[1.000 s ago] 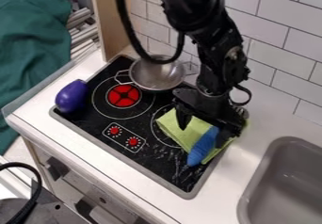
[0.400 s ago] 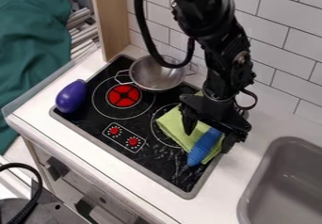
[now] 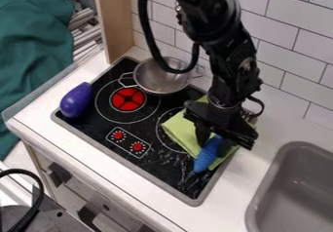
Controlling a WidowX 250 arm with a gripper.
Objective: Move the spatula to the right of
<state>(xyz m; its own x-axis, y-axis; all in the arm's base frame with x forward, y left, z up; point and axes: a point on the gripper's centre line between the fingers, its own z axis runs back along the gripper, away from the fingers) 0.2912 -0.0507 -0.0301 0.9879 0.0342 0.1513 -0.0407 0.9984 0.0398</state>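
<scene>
My gripper (image 3: 215, 141) hangs over the right part of the stove, with its fingers closed around the upper end of the blue spatula (image 3: 205, 158). The blue part slants down and left from between the fingers, over the lower edge of the green cloth (image 3: 182, 131). The rest of the spatula is hidden under the gripper.
A metal colander (image 3: 162, 76) stands at the back of the stove, left of the arm. The purple toy eggplant (image 3: 76, 100) lies at the left edge. The grey sink (image 3: 274, 175) is at the right, with the tiled wall behind.
My gripper moved slightly down, then its fingers drew together around the blue spatula. The purple eggplant sits very slightly farther right.
</scene>
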